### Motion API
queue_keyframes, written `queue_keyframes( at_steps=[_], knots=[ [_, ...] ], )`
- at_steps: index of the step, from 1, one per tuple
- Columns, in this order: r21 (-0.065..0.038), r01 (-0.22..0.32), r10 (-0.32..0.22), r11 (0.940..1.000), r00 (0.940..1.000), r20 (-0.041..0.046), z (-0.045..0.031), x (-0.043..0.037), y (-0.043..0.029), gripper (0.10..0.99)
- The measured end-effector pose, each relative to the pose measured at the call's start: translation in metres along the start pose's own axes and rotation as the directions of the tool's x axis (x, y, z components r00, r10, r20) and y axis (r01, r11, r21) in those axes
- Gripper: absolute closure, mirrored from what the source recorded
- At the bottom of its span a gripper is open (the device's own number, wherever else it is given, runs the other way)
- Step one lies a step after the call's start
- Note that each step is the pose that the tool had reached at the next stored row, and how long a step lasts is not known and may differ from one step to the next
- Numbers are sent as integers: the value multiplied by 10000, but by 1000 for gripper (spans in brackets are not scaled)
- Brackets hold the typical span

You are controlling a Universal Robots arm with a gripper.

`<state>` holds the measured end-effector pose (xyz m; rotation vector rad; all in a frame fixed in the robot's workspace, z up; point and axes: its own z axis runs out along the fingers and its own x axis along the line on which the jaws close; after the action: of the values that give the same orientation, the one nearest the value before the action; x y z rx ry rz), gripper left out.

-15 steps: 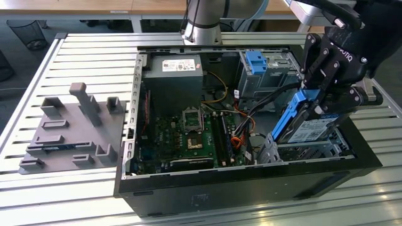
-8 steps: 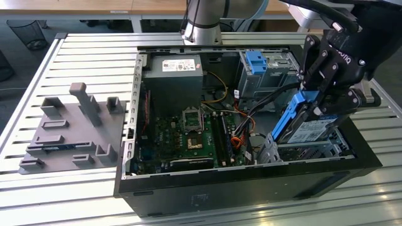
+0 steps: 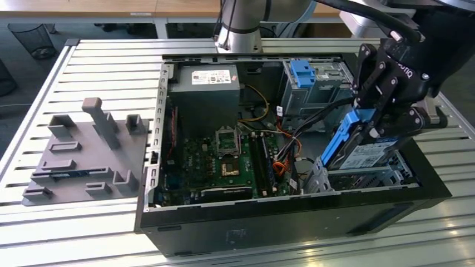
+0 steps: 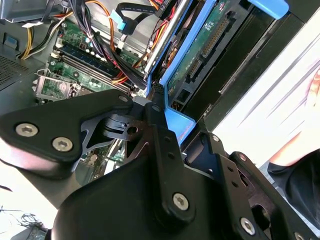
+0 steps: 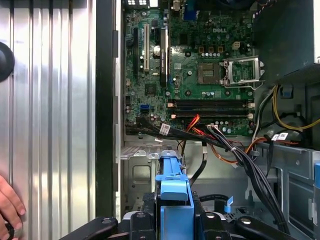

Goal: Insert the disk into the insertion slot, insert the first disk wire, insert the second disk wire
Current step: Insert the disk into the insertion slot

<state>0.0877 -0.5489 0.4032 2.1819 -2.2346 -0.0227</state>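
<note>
Closest up is the black gripper [image 4: 159, 119], and it's clamped tight on the blue caddy edge of the disk [image 4: 200, 47], pinching it from both sides. In the exterior view the disk [image 3: 364, 151] hangs steeply tilted, nearly on end: the long axis runs from the gripper [image 3: 377, 123] at the top down toward the insertion slot [image 3: 371, 177], and the low end sits right at the slot's open top. Can't tell if it's actually touching the metal there. The disk is a flat silver slab with a white-and-blue label facing the exterior view's right, a bright blue frame around it, and a green circuit board on the back in the second wrist view. The slot is a perforated silver cage in the near corner of the open computer case [image 3: 297, 222]. Next to it a bundle of cables [image 5: 240, 150] crosses over to the motherboard [image 5: 200, 75]. Further back is a taller grey cage [image 3: 304, 83] with a blue latch. A person's hand [image 5: 7, 202] rests on the slatted table [image 5: 50, 100].
</note>
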Motion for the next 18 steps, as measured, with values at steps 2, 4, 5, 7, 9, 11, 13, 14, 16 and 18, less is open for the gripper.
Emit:
queue_keyframes(
  at_steps=[2, 4, 5, 7, 9, 11, 13, 14, 16, 18],
  knots=[
    [0, 0, 0, 10000, 10000, 0, 7, 0, 0, 722],
    [0, 0, 0, 10000, 10000, 0, 15, 0, 0, 722],
    [0, 0, 0, 10000, 10000, 0, 18, 0, 0, 722],
    [0, 0, 0, 10000, 10000, 0, 26, 0, 0, 722],
    [0, 0, 0, 10000, 10000, 0, 34, 0, -1, 722],
    [0, 0, 0, 10000, 10000, 0, 41, 0, -1, 722],
    [0, 0, 0, 10000, 10000, 0, 48, 0, -1, 722],
    [0, 0, 0, 10000, 10000, 0, 52, 0, -1, 722],
    [0, 0, 0, 10000, 10000, 0, 57, 0, -1, 722],
    [0, 0, 0, 10000, 10000, 0, 63, 0, -1, 722]
  ],
)
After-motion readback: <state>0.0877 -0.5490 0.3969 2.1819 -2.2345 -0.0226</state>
